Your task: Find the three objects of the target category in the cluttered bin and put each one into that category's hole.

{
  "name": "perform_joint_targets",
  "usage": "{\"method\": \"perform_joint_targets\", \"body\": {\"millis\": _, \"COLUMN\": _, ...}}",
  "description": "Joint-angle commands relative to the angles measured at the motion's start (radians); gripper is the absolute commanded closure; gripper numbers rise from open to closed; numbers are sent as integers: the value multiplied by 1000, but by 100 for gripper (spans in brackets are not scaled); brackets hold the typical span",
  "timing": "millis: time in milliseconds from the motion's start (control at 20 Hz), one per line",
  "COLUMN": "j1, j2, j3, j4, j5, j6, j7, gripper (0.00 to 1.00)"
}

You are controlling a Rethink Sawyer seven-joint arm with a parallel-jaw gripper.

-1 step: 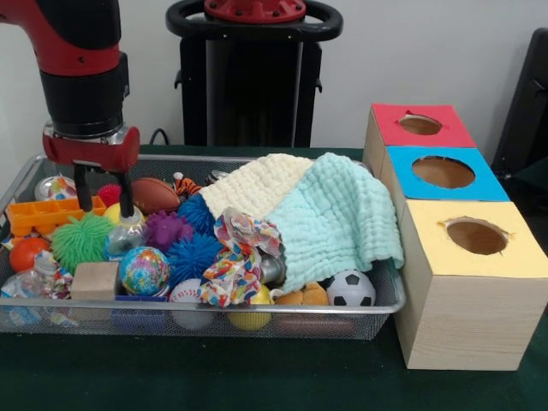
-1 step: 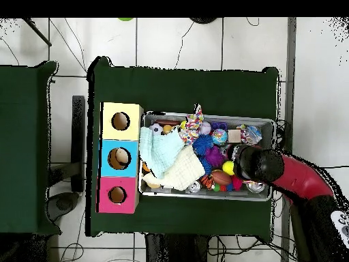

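I am watching the gripper (image 1: 104, 199) hanging over the left end of the wire bin (image 1: 377, 310), its two black fingers spread apart with nothing between them. The fingertips are sitting just above a clear plastic bottle (image 1: 125, 233), with the orange tray (image 1: 38, 215) just to their left and a brown football (image 1: 155, 194) just to their right. In front of the gripper a green spiky ball (image 1: 80, 241), a wooden block (image 1: 94, 280) and a globe-patterned ball (image 1: 144, 270) are lying together. A cream cloth (image 1: 254, 182) and a mint cloth (image 1: 336, 221) are covering the bin's right half, with a small soccer ball (image 1: 350, 289) peeking out below. On the green desk (image 1: 214, 377), touching the bin's right end, the box is showing its red hole (image 1: 420, 125), blue hole (image 1: 443, 172) and yellow hole (image 1: 476, 235).
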Motion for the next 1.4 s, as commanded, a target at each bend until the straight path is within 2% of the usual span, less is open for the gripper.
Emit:
{"method": "perform_joint_targets", "body": {"millis": 50, "j1": -20, "j2": 25, "j3": 101, "j4": 111, "j5": -16, "j6": -57, "j7": 22, "gripper": 0}}
{"method": "perform_joint_targets", "body": {"millis": 900, "j1": -4, "j2": 66, "j3": 93, "j4": 83, "j5": -33, "j6": -123, "j7": 47, "gripper": 0}}
{"method": "perform_joint_targets", "body": {"millis": 1150, "j1": 1, "j2": 104, "j3": 94, "j4": 55, "j5": -43, "j6": -179, "j7": 51, "gripper": 0}}
{"method": "perform_joint_targets", "body": {"millis": 1400, "j1": 15, "j2": 140, "j3": 83, "j4": 22, "j5": -41, "j6": -195, "j7": 51, "gripper": 0}}
